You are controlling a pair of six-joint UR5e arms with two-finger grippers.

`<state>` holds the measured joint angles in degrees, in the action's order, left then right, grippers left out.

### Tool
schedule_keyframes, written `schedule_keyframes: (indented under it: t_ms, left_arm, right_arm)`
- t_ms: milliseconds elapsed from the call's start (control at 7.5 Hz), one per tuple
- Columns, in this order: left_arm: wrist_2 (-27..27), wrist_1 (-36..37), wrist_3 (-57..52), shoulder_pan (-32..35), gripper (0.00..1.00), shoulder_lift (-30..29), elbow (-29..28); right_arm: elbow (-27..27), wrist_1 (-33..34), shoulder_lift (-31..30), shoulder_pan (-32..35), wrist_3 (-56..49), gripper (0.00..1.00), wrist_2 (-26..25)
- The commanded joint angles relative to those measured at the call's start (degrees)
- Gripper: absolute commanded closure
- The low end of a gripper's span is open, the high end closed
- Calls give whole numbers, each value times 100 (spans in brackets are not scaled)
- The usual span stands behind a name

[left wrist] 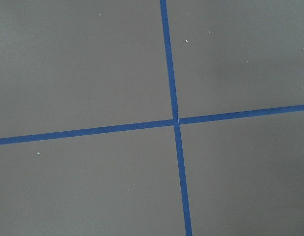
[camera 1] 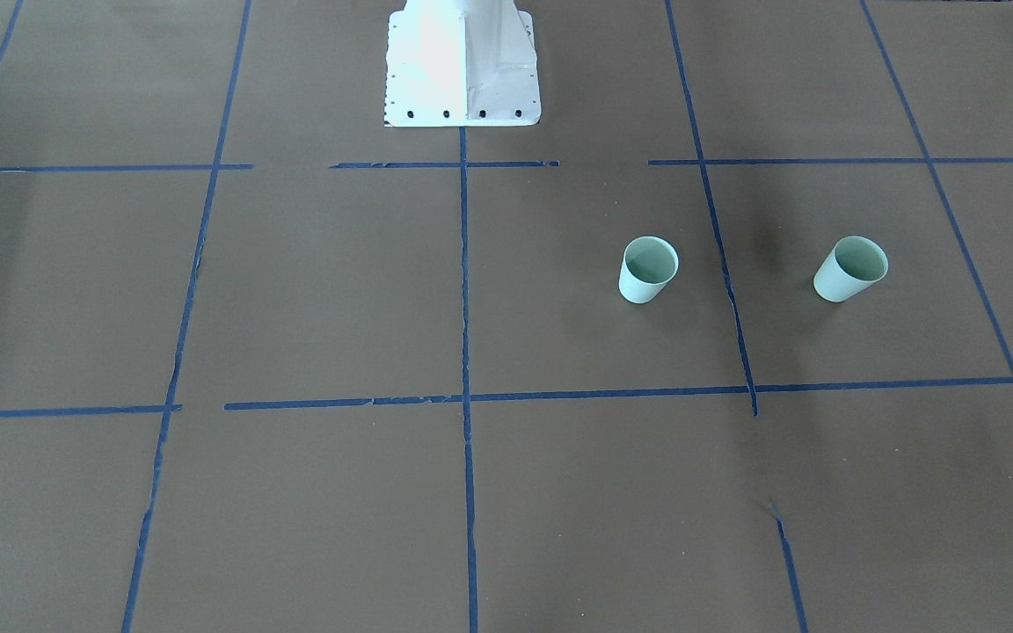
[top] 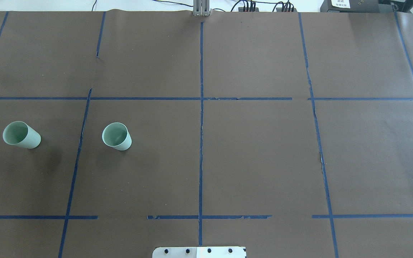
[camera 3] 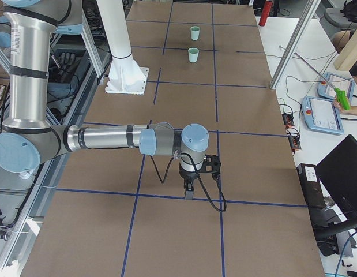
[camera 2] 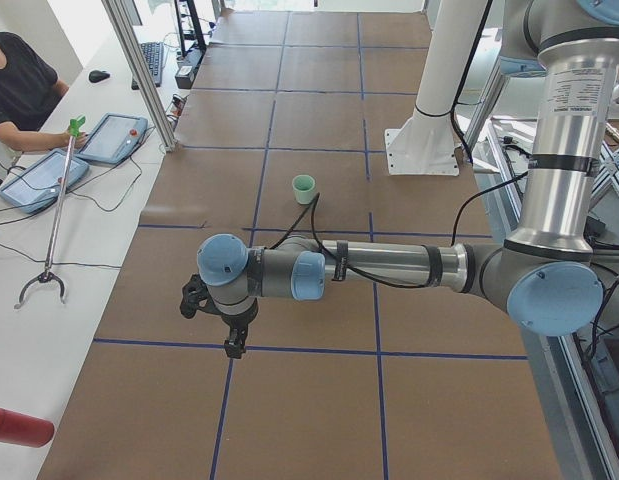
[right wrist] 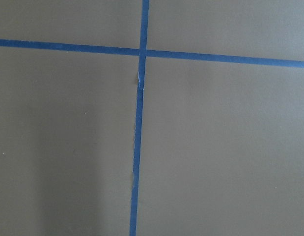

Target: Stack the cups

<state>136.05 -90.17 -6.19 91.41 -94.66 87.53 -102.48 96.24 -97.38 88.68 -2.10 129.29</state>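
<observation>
two small pale mint-green cups stood upright on the brown bench (top: 256,157), both on the robot's left half. the outer cup (top: 22,134) sat near the bench's left end. the inner cup (top: 117,136) sat nearer the middle, well apart from it, with a line of blue tape (top: 77,157) running between them. each showed a darker green inside through its open rim, and they stood separate, not yet stacked.

the left hand (camera 2: 232,345) hung pointing down over the bench from a level forearm, away from the one cup visible in that side view. it appeared only in that view, so i could not tell whether its fingers were spread or pressed together. the right hand (camera 3: 188,193) hung the same way toward the bench's other end, well apart from both cups, and its state could not be told either. both wrist cameras showed only brown surface and crossing tape. the robot's white pedestal (camera 1: 462,66) stood at the bench's rear edge.
</observation>
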Motion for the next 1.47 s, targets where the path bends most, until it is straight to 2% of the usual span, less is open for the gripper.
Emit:
schedule_keyframes:
  t_ms: [0, 133, 400, 533, 667, 933, 1067, 1200, 1333]
  left_arm:
    - [-26, -148, 29, -9, 0, -43, 1]
    - [-35, -245, 56, -9, 0, -70, 70]
    - [-105, -238, 30, -9, 0, 113, 605]
    - [-340, -237, 56, -9, 0, 54, 677]
    - [-456, -203, 213, -44, 0, 149, 1130]
    - [-571, -281, 2112, -996, 0, 534, 1668]
    - [-580, -760, 2696, -1428, 0, 719, 1645]
    - [-580, -1939, 3554, -1720, 0, 1191, 1592]
    - [-597, -2804, 4424, -2079, 0, 1352, 1444]
  right_arm:
    - [0, 0, 0, 0, -1, 0, 0]
    - [0, 0, 0, 0, 8, 0, 0]
    - [0, 0, 0, 0, -1, 0, 0]
    - [0, 0, 0, 0, -1, 0, 0]
    - [0, -8, 0, 0, -1, 0, 0]
    - [0, 0, 0, 0, 8, 0, 0]
    - [0, 0, 0, 0, -1, 0, 0]
    - [0, 0, 0, 0, -1, 0, 0]
    - [0, -8, 0, 0, -1, 0, 0]
